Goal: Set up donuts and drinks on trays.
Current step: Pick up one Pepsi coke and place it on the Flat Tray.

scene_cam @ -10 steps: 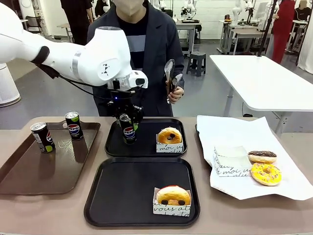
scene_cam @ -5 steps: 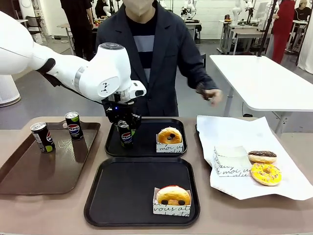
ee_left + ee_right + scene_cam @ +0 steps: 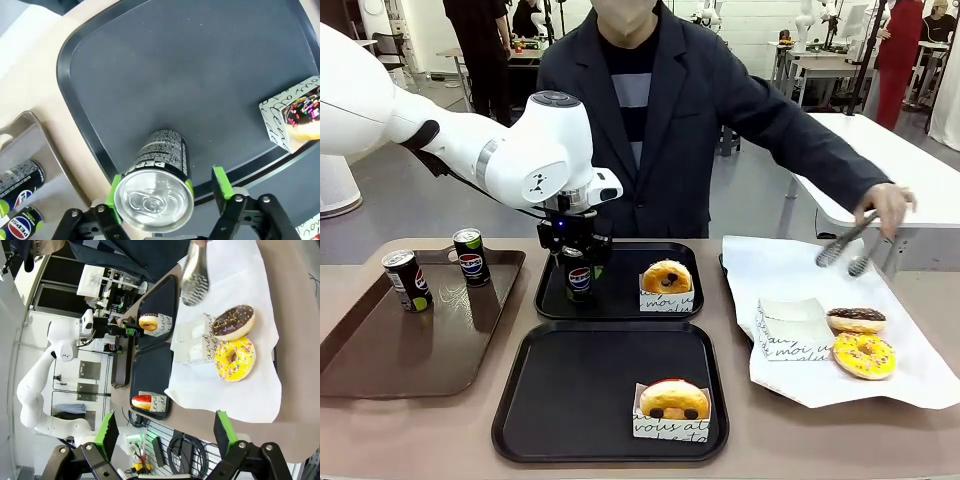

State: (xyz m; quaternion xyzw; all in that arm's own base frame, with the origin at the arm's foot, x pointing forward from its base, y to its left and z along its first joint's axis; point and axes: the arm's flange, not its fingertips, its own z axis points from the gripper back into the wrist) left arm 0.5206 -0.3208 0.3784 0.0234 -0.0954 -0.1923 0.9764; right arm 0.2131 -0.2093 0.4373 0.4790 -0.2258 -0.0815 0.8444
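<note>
A black Pepsi can (image 3: 579,279) stands upright at the left of the far black tray (image 3: 620,306). My left gripper (image 3: 578,258) is straight above it, open. In the left wrist view one green pad (image 3: 114,196) lies against the can (image 3: 152,197), and the other pad (image 3: 221,182) stands clear of it. A boxed donut (image 3: 667,277) sits on the same tray. The near black tray (image 3: 570,400) holds another boxed donut (image 3: 673,400). My right gripper (image 3: 165,435) is open with nothing in it, looking over the table from the side.
Two more cans (image 3: 408,280) (image 3: 471,256) stand on the brown tray (image 3: 380,350) at left. On the white paper (image 3: 800,270) lie a chocolate donut (image 3: 856,320), a yellow donut (image 3: 863,354) and an empty box (image 3: 793,328). The person's hand holds tongs (image 3: 845,245) above the paper.
My left gripper lowered the can onto the far tray and opened its jaws. The person's hand with the tongs swung right, out over the white paper.
</note>
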